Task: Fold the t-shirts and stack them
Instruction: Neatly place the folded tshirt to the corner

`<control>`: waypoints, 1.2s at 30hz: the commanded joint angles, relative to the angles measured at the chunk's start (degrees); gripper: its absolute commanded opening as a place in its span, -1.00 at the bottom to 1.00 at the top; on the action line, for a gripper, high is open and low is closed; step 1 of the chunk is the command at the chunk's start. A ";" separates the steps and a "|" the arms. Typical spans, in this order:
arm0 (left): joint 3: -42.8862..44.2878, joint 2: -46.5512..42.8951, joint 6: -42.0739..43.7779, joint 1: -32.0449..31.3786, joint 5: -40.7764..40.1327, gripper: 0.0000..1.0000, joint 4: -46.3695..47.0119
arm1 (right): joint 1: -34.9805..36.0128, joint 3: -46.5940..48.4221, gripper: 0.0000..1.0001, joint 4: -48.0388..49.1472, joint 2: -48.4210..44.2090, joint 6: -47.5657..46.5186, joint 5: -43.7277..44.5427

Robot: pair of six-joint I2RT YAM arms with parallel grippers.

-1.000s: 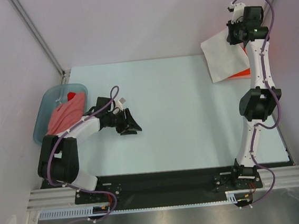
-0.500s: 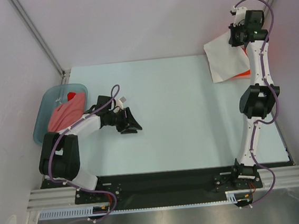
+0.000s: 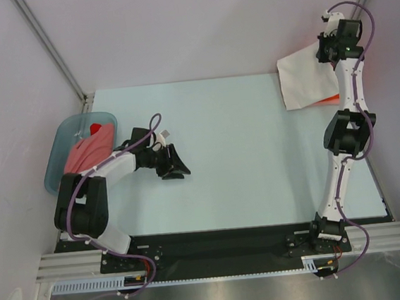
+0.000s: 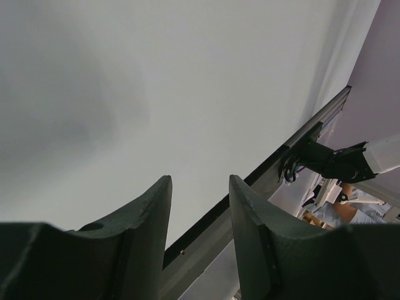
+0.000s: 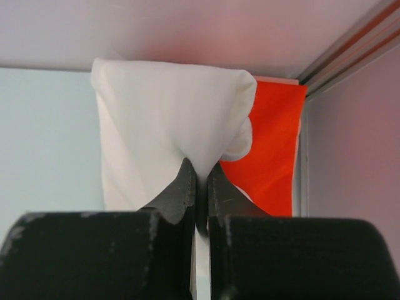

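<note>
a pale blue-green table sits between plain light walls, with the two arms mounted at its near edge. the right gripper is raised over the far right corner, its jaws pinched tight on a gathered fold of the white t-shirt, which hangs from the grip and drapes down toward the table. beneath it and to its right, the orange-red t-shirt lies flat by the corner rail. the left gripper sits low over the left part of the table, jaws partly apart with nothing between them. at the left edge, a blue-grey basin holds a salmon-pink t-shirt and a bit of red cloth.
</note>
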 commanded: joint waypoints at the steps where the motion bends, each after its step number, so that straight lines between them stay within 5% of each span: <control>1: 2.15 0.31 0.06 -0.33 1.26 -0.06 0.51 | -1.66 2.94 -1.00 9.19 1.31 2.61 0.24; 13: 2.23 1.28 0.14 -0.33 1.35 -0.06 0.34 | -2.46 2.85 -1.00 17.97 9.22 2.44 -1.17; 21: 1.01 0.05 0.67 -0.33 1.00 -0.06 -0.90 | -2.89 1.88 -0.83 27.91 15.80 1.38 5.85; 23: 0.48 -0.47 0.59 -0.33 1.00 -0.07 -1.34 | -3.07 1.45 -0.65 31.07 18.00 1.64 9.09; 25: 0.04 -1.26 0.76 -0.33 0.82 -0.07 -1.77 | -3.60 1.88 -0.76 31.18 18.88 2.35 10.16; 27: -0.75 -2.49 0.94 -0.33 0.73 -0.07 -2.74 | -3.60 2.23 -0.58 30.73 18.98 1.74 11.31; 28: -1.10 -2.93 1.11 -0.33 0.73 -0.07 -2.83 | -3.42 2.15 -0.16 30.30 18.63 1.30 11.31; 31: -3.12 -5.04 0.24 -0.33 0.56 -0.07 -2.22 | -3.51 1.71 -0.03 29.94 16.17 0.42 13.77; 33: -4.79 -6.09 -0.73 -0.42 0.99 -0.07 -0.82 | -3.42 2.40 0.18 29.86 13.72 0.50 13.86; 34: -5.49 -7.14 -1.08 -0.42 1.17 -0.06 -0.20 | -3.42 2.84 0.45 29.59 12.83 0.68 12.38; 36: -8.13 -8.38 -3.00 -0.42 1.87 -0.06 1.81 | -3.16 2.33 0.51 28.46 8.63 1.29 11.93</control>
